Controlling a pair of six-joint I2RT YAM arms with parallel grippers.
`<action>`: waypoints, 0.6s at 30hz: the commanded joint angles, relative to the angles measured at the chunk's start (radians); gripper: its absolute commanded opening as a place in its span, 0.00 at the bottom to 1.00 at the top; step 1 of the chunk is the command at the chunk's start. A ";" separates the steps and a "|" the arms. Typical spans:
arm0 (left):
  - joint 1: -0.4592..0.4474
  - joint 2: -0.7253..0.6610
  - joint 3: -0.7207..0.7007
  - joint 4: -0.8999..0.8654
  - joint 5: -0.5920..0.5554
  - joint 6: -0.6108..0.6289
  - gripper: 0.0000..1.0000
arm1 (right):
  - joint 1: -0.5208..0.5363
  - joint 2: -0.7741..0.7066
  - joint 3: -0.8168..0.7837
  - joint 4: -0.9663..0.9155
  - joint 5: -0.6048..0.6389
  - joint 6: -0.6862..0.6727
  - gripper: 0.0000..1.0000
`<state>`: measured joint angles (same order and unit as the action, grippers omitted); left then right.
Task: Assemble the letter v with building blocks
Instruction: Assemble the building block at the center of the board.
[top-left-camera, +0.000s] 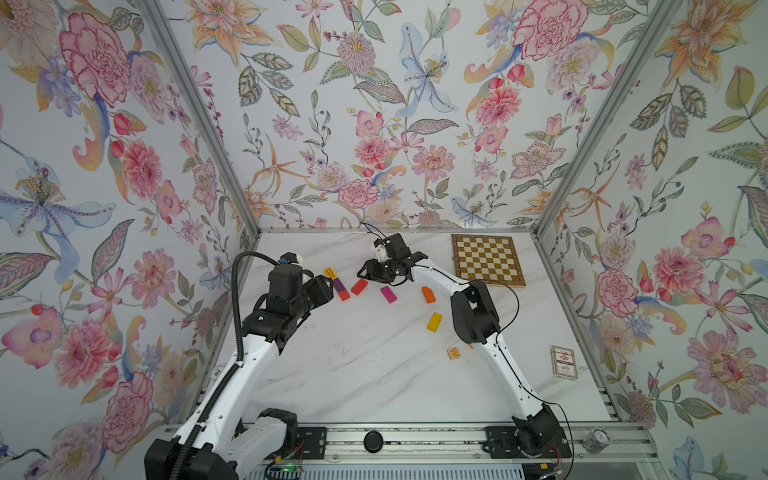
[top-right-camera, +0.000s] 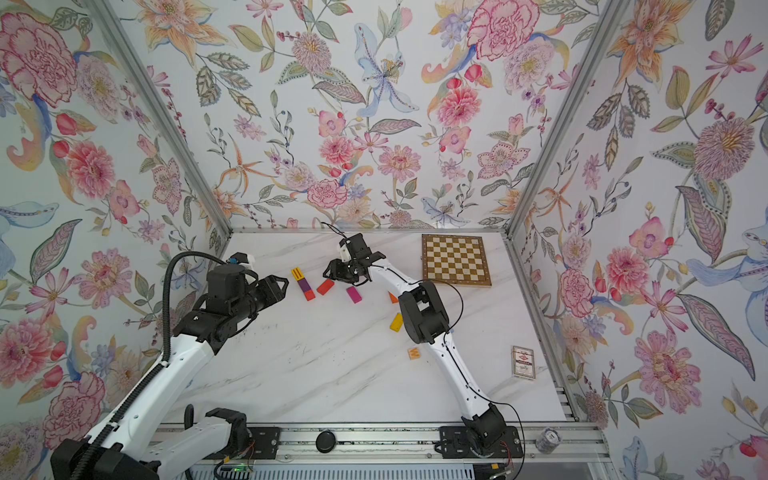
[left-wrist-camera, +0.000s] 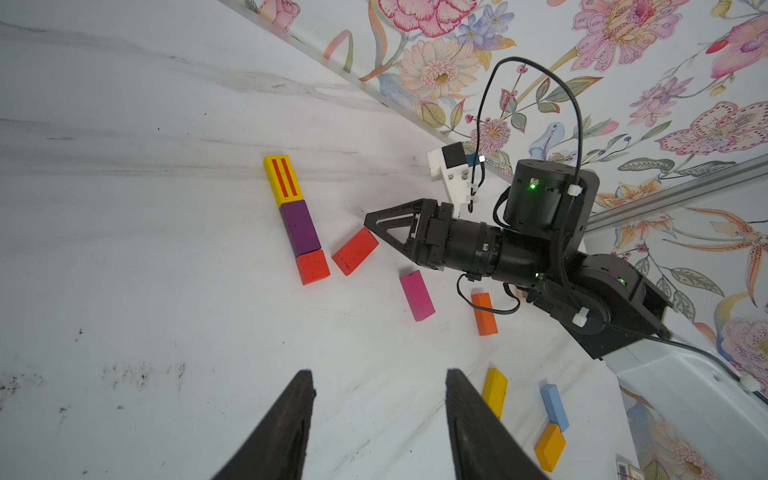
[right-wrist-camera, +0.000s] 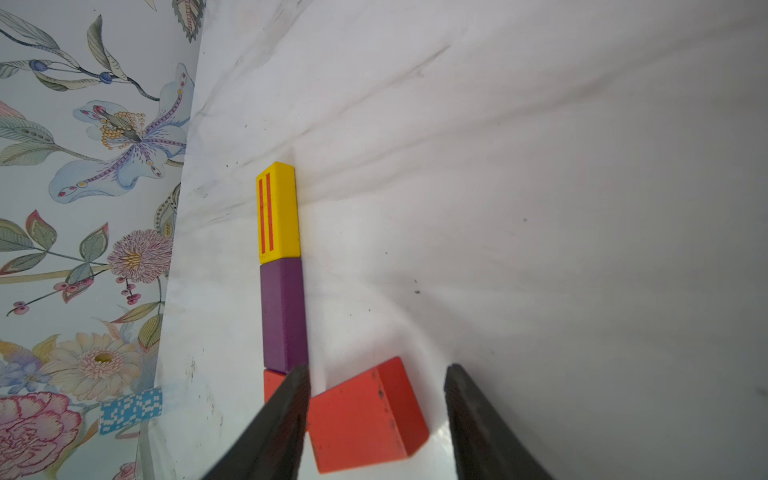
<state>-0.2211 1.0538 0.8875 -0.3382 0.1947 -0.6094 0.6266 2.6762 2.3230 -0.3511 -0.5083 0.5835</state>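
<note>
Tabletop (top-left-camera: 374, 374); R pincer (right-wrist-camera: 378, 366) astride red blk (right-wrist-camera: 365, 415)

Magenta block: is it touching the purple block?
No, the magenta block lies by itself on the table, well apart from the purple block.

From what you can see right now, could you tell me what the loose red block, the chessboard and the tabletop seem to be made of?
The loose red block is probably painted wood: a matte, opaque coat with small dark specks and crisp edges. The chessboard looks like wood or veneer, with brown and cream squares. The tabletop is smooth and marble-patterned, possibly laminate; I cannot tell.
</note>
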 joint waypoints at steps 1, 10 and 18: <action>-0.003 0.003 -0.010 -0.012 -0.003 -0.007 0.54 | 0.008 0.022 0.023 -0.005 -0.006 0.009 0.55; -0.003 0.001 -0.013 -0.022 -0.001 -0.003 0.54 | 0.021 0.005 -0.007 -0.005 -0.011 0.009 0.48; -0.003 -0.003 -0.016 -0.027 -0.005 -0.002 0.54 | 0.025 -0.028 -0.057 -0.005 0.005 0.003 0.46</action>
<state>-0.2211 1.0546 0.8875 -0.3466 0.1947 -0.6109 0.6460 2.6755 2.3013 -0.3271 -0.5129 0.5880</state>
